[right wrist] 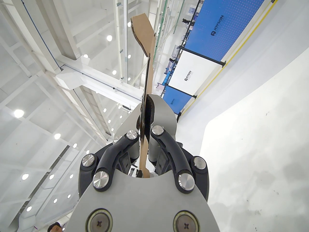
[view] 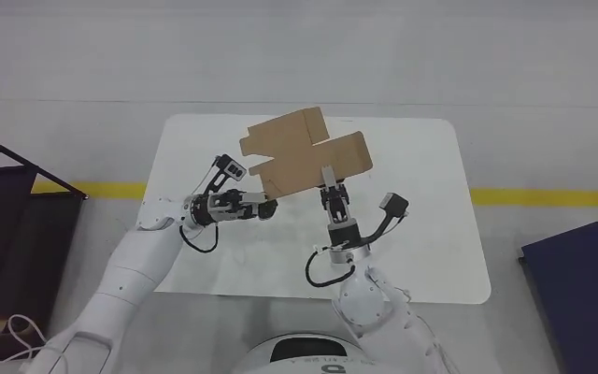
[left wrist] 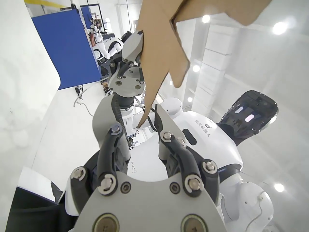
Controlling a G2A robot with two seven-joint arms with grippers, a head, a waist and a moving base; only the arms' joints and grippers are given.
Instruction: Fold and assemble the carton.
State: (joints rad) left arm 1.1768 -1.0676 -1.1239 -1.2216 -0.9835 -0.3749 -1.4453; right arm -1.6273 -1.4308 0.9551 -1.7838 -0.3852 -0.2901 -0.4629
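Note:
A flat, unfolded brown carton (view: pixel 304 150) is held up above the white table (view: pixel 420 243). My right gripper (view: pixel 330 187) is shut on its near edge. In the right wrist view the cardboard (right wrist: pixel 147 73) runs edge-on between the closed fingers of that gripper (right wrist: pixel 146 114). My left gripper (view: pixel 268 208) sits at the carton's near-left corner. In the left wrist view this gripper (left wrist: pixel 131 112) is open, with the pointed corner of the carton (left wrist: pixel 159 56) dipping between its fingers, untouched by either pad. Farther off there, the right gripper (left wrist: pixel 135 49) pinches the sheet.
The table's rounded near-right corner (view: pixel 476 290) is bare. A yellow floor line (view: pixel 533 197) runs behind the table on both sides. A dark rack (view: pixel 28 215) stands at the left and a blue panel (view: pixel 570 271) at the right.

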